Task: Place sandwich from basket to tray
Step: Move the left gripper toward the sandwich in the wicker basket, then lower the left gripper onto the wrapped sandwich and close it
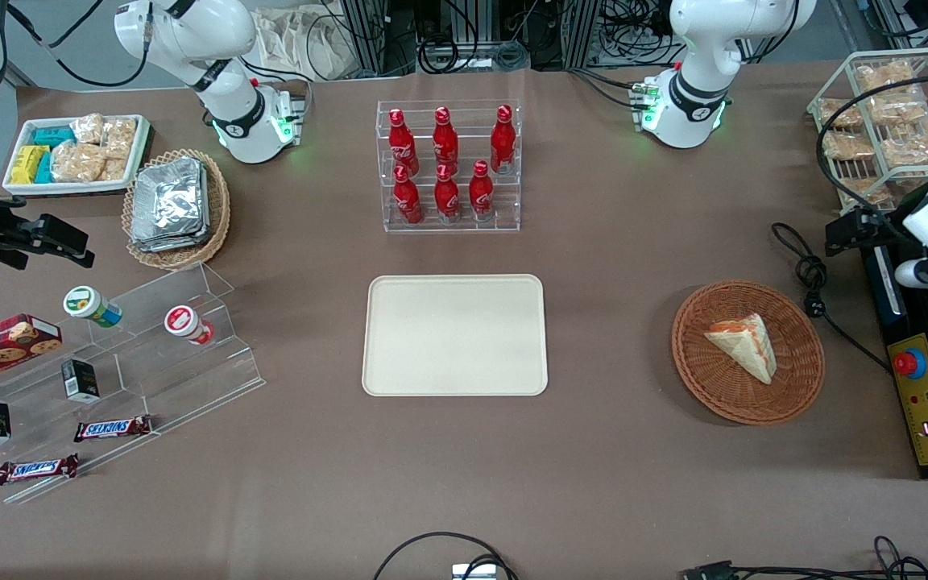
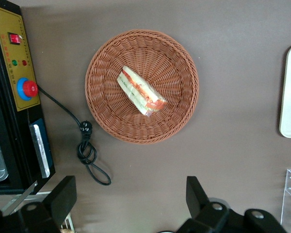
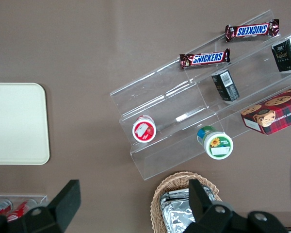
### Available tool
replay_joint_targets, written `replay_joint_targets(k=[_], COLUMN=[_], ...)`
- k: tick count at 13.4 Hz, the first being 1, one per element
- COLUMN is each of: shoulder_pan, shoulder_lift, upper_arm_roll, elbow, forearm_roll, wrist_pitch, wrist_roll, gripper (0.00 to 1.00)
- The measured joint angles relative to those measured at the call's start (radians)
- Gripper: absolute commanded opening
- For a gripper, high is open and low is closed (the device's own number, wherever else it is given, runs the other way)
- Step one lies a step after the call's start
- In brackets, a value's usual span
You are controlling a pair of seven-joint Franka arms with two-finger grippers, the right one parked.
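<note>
You see in the left wrist view the gripper held high above the table with its two dark fingers spread wide and holding nothing; the front view also shows the gripper at the working arm's end. The sandwich, a pale triangular wedge with orange-red filling on its cut edge, lies inside the round woven basket. The smooth cream tray with rounded corners lies well apart, toward the middle of the table. The front and right wrist views show you the red bottles in a clear rack and the bars marked "SNICKERS".
</note>
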Motion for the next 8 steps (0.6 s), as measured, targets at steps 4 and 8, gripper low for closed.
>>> replay_joint_targets(k=[4, 8], shoulder_pan=[-0.019, -0.024], shoulder_lift=[0.102, 0.158], upper_arm_roll=[0.002, 0.003], elbow=[-0.076, -0.203], forearm_roll=[0.003, 0.008], wrist_pitch=[0.164, 0.371], wrist_roll=[-0.238, -0.516], gripper=[1.00, 1.00])
